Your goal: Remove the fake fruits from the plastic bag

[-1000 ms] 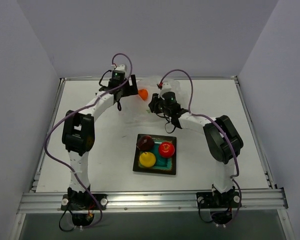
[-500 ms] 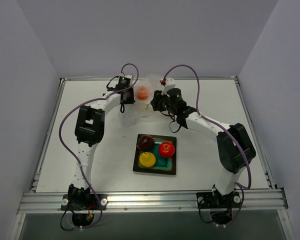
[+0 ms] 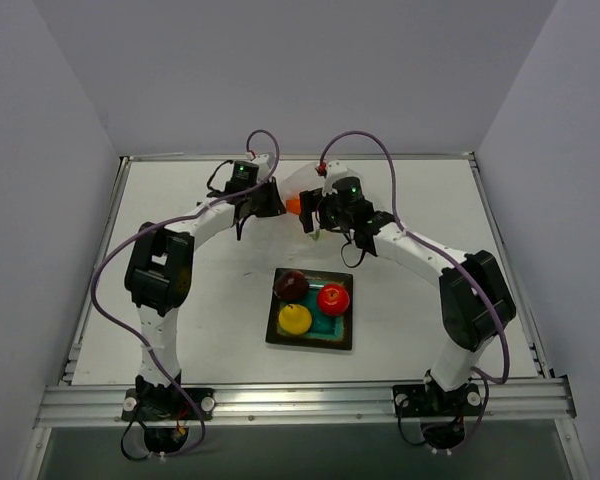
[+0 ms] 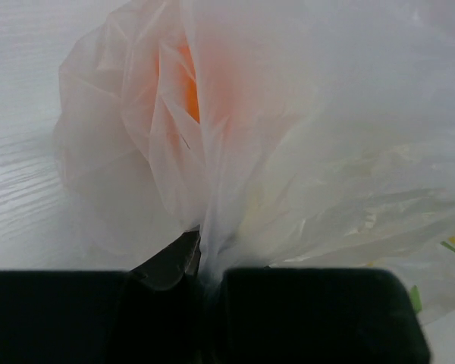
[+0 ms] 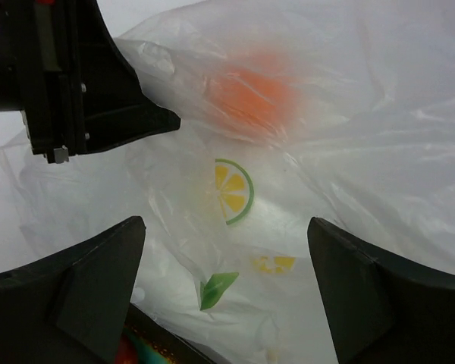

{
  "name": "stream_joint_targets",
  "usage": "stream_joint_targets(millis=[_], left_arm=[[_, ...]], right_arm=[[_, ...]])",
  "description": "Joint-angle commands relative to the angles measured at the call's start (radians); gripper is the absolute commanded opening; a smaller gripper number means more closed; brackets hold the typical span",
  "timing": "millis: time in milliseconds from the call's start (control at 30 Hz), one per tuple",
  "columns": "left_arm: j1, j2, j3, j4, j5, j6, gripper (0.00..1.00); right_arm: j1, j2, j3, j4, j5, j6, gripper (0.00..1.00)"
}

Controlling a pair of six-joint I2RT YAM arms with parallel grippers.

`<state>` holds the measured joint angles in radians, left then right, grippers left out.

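The plastic bag (image 3: 302, 182) lies bunched at the back of the table between the two grippers. One orange fake fruit (image 3: 293, 205) shows through it. My left gripper (image 4: 208, 269) is shut on a gathered fold of the plastic bag (image 4: 288, 152), and the orange fruit (image 4: 188, 91) glows through the film above it. My right gripper (image 5: 227, 258) hangs open over the plastic bag (image 5: 349, 152), with the orange fruit (image 5: 250, 98) inside the film ahead. A dark red fruit (image 3: 291, 285), a bright red fruit (image 3: 332, 297) and a yellow fruit (image 3: 295, 318) rest on the plate.
The square teal plate (image 3: 331, 325) sits mid-table, in front of the bag; its corner (image 5: 140, 345) shows under my right gripper's left finger. The left gripper's black body (image 5: 83, 83) is close at the upper left of the right wrist view.
My left gripper has closed on the bag's film. My right gripper has opened and let go of it. The orange fruit has shifted slightly to the right inside the bag.
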<state>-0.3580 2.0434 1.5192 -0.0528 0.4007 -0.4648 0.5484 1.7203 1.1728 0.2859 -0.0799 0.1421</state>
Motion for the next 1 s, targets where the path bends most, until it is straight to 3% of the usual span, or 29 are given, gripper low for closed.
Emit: stream_joint_targets(millis=[0, 100, 233, 433, 567, 800, 967], left_arm=[[-0.009, -0.037, 0.081, 0.048, 0.072, -0.011, 0.02], [-0.009, -0.009, 0.136, -0.005, 0.084, -0.005, 0.02], [-0.007, 0.021, 0.191, -0.025, 0.092, -0.003, 0.02], [0.014, 0.126, 0.331, -0.105, 0.078, 0.028, 0.02], [0.033, 0.214, 0.413, -0.136, 0.092, 0.026, 0.02], [0.083, 0.375, 0.55, -0.157, 0.139, -0.008, 0.02], [0.125, 0.432, 0.601, -0.137, 0.168, -0.061, 0.02]], right_arm=[[-0.018, -0.071, 0.117, -0.108, -0.017, -0.123, 0.86], [-0.037, -0.018, 0.206, -0.204, -0.049, -0.197, 0.91], [-0.122, 0.111, 0.354, -0.218, -0.194, -0.185, 0.8], [-0.191, 0.381, 0.612, -0.212, -0.183, -0.101, 0.51], [-0.219, 0.592, 0.831, -0.214, -0.14, 0.011, 0.46], [-0.225, 0.789, 1.03, -0.185, -0.142, 0.142, 0.45], [-0.225, 0.814, 1.002, -0.186, -0.133, 0.133, 0.45]])
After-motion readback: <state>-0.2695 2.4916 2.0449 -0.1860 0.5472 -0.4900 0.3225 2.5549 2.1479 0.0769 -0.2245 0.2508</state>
